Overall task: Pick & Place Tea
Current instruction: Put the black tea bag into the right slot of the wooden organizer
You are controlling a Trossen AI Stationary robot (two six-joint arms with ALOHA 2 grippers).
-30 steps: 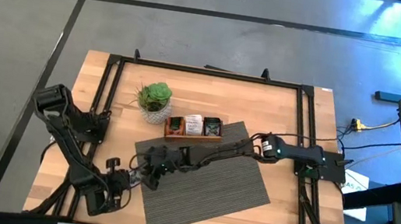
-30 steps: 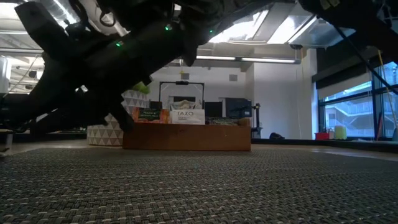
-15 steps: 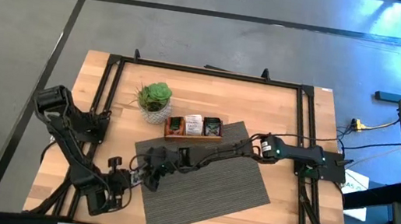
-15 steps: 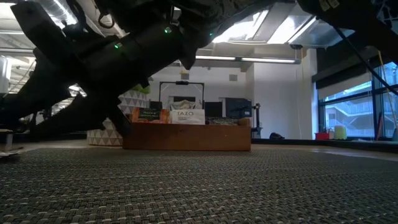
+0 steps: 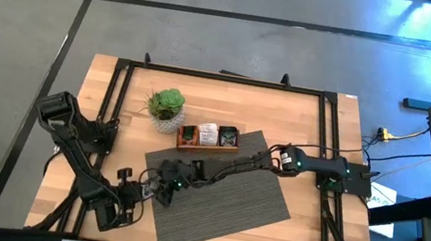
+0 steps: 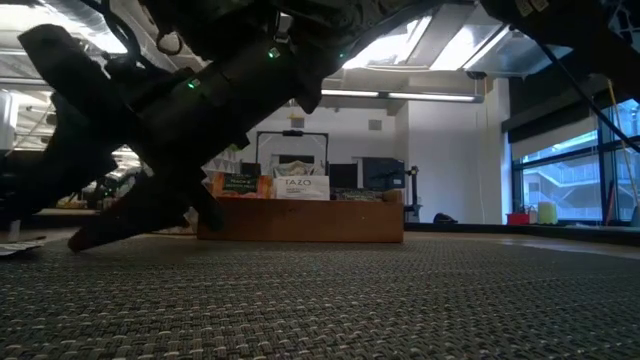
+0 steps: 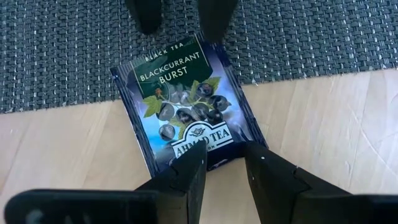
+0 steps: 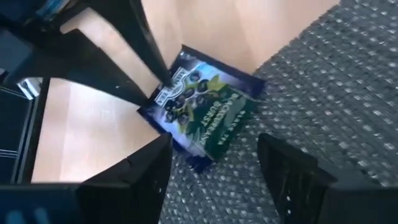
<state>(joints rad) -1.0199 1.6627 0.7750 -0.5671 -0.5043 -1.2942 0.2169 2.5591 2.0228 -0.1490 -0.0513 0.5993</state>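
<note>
From above, your two grippers meet at the left edge of the grey mat [image 5: 226, 194]; bare table [image 5: 316, 126] lies open behind them, the wooden tray [image 5: 208, 136] and plant [image 5: 166, 105] farther back.

Low down, dark arms fill the left, with open mat on the right.

At your left wrist, the left gripper [image 7: 222, 165] stands part open at one end of the blackcurrant sachet [image 7: 183, 112], which lies half on wood, half on mat, long axis crossing the mat's edge.

At your right wrist, the right gripper [image 8: 214, 168] stands wide open, clear of the sachet
</note>
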